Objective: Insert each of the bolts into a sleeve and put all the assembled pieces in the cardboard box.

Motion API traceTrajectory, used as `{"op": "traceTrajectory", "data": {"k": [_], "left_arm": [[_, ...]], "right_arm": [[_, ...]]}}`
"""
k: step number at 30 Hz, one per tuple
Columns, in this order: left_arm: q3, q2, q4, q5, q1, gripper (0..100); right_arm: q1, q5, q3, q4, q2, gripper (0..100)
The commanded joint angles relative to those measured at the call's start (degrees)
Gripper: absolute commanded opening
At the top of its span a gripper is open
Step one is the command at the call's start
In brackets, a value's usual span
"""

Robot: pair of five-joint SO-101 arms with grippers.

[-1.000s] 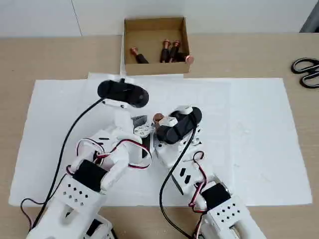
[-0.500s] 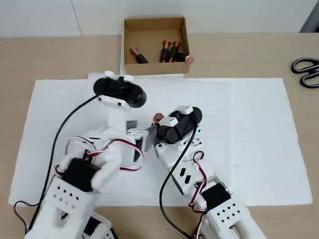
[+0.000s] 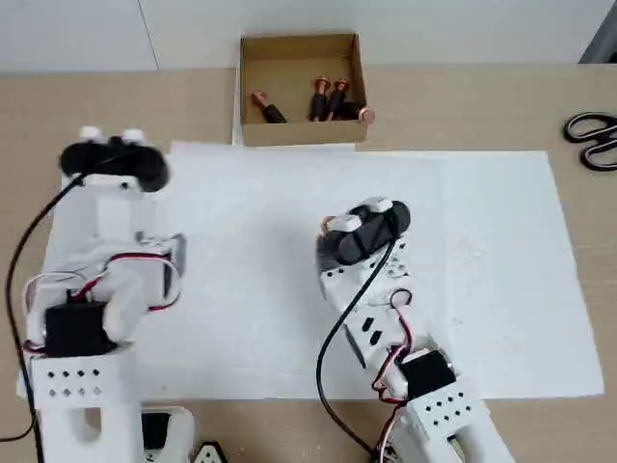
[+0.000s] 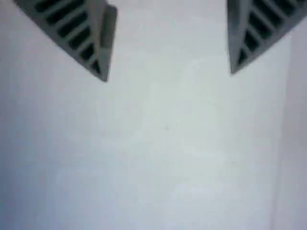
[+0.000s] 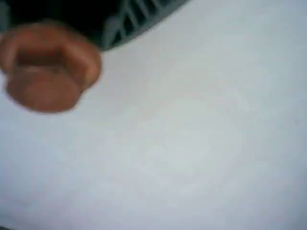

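Fingers of the left gripper (image 4: pixel 168 74) are standing wide apart with nothing between them, hanging over the bare white sheet (image 4: pixel 163 153). In the high view that arm is sitting at the left edge of the sheet, well apart from the other arm.

The right gripper (image 3: pixel 331 239) is hovering over the middle of the sheet and is clamping an assembled piece. Its wrist view is showing the copper bolt head (image 5: pixel 48 67) close up, with the dark sleeve (image 5: pixel 57 12) behind it and a ribbed grey finger (image 5: pixel 132 19) lying just beside the sleeve. In the high view the bolt head is peeking out at the far-left side of the arm's black camera.

The cardboard box (image 3: pixel 299 133) is resting on the desk (image 3: pixel 106 106), just beyond the far edge of the sheet and well apart from both grippers. Four finished pieces (image 3: pixel 320 98) are lying on its floor, dark sleeves with copper heads showing; two are lying side by side near the middle, one is leaning toward the left wall, and one is lying by the right wall.

A pair of scissors (image 3: pixel 593 137) is lying on the desk at the far right, off the sheet.
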Motion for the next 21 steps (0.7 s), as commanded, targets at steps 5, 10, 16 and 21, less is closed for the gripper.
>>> {"op": "traceTrajectory", "data": {"k": [5, 10, 16, 21], "left_arm": [[-2.7, -1.1, 4.3, -0.5, -1.5, 16], [-2.6, -1.1, 4.3, -0.5, -1.5, 15], [-2.6, -1.1, 6.8, -0.5, -1.5, 15], [-2.6, -1.1, 8.4, -0.5, -1.5, 15]], "right_arm": [[4.1, 6.0, -19.0, 3.3, 6.5, 0.4], [6.8, 6.7, -35.3, 2.2, 25.5, 0.4], [8.7, 6.4, -56.1, -12.5, 53.5, 0.4], [8.3, 6.4, -71.3, -30.4, 77.3, 0.4]]}}
